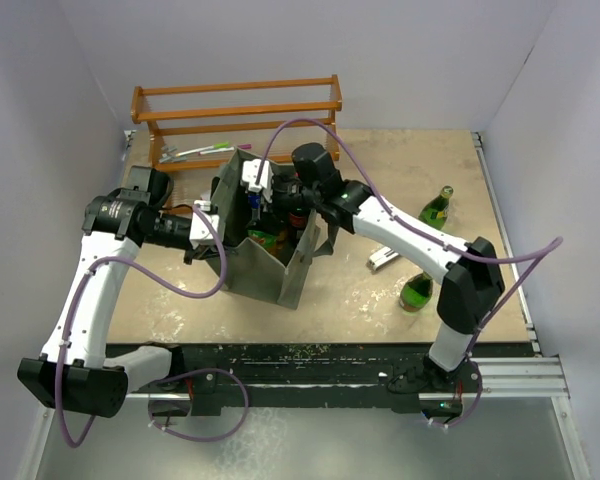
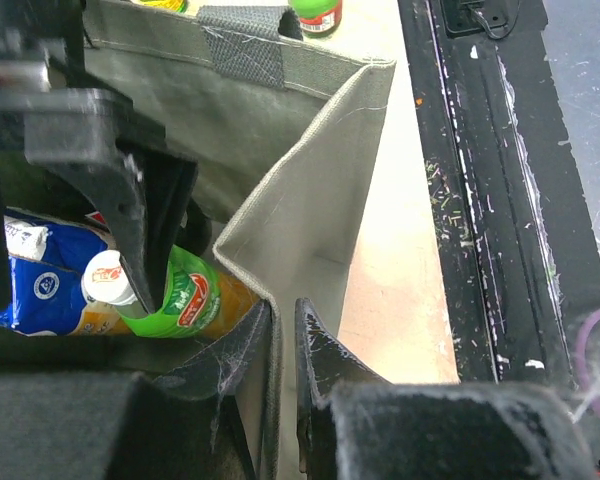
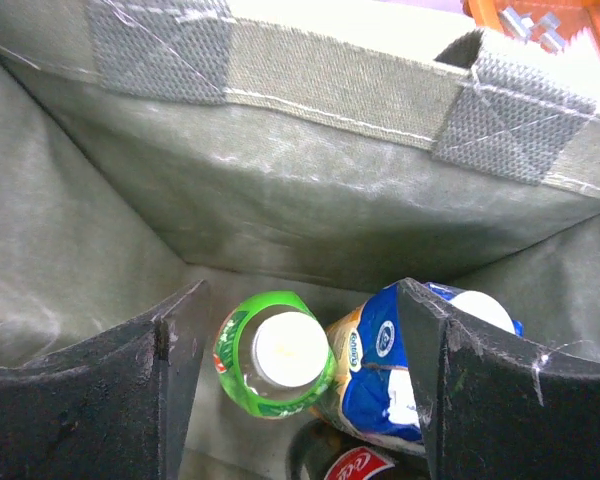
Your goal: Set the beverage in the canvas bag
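Observation:
The grey-green canvas bag [image 1: 270, 265] stands open mid-table. My left gripper [image 1: 208, 222] is shut on its left rim; in the left wrist view the jaws [image 2: 283, 318] pinch the fabric edge [image 2: 310, 170]. My right gripper [image 1: 273, 205] reaches down into the bag's mouth and is open [image 3: 305, 350]. A green-labelled bottle with a white cap [image 3: 278, 352] stands between its fingers [image 3: 175, 370], with a gap to the left finger. A blue-labelled bottle [image 3: 395, 365] and a red-labelled cola bottle [image 3: 352, 464] lie beside it in the bag. The green-labelled bottle also shows in the left wrist view [image 2: 175, 298].
Two green glass bottles [image 1: 437, 207] [image 1: 417, 291] stand on the table right of the bag, with a small white object [image 1: 383, 257] between them. An orange wooden rack [image 1: 235, 110] stands at the back, with pens [image 1: 202, 152] on it.

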Robot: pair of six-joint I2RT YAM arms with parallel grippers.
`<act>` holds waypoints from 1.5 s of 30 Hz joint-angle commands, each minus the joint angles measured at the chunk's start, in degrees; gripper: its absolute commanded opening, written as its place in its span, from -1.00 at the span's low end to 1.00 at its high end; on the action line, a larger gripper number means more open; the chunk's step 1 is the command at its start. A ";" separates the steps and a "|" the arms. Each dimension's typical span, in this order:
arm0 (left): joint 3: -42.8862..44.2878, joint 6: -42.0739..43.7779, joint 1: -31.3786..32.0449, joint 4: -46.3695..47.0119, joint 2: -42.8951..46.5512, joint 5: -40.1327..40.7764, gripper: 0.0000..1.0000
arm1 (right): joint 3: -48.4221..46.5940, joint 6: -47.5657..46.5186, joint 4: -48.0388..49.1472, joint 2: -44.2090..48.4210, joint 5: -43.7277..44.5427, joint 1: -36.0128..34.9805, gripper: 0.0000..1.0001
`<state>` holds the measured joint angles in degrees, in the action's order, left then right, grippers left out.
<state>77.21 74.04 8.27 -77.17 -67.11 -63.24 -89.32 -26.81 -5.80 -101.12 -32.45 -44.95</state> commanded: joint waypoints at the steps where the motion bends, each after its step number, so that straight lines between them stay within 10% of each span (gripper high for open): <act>1: -0.51 -1.56 0.08 1.32 0.96 -1.65 -0.63 | -3.20 3.06 -0.29 6.07 -0.29 0.12 0.55; 17: -1.54 -8.76 0.08 6.48 2.44 -0.19 -0.68 | 3.18 2.17 -4.59 23.74 4.79 1.79 0.66; 35: -3.47 -5.35 0.08 4.49 3.33 2.36 -0.69 | 23.71 11.16 -12.84 49.12 17.56 31.13 0.67; 45: -4.53 -6.33 0.08 5.43 4.67 2.56 -0.69 | 29.93 13.15 -11.23 48.81 28.34 41.92 0.68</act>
<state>73.23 67.26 8.27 -71.48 -63.75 -59.59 -59.81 -15.14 -19.25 -50.85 -10.70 -4.73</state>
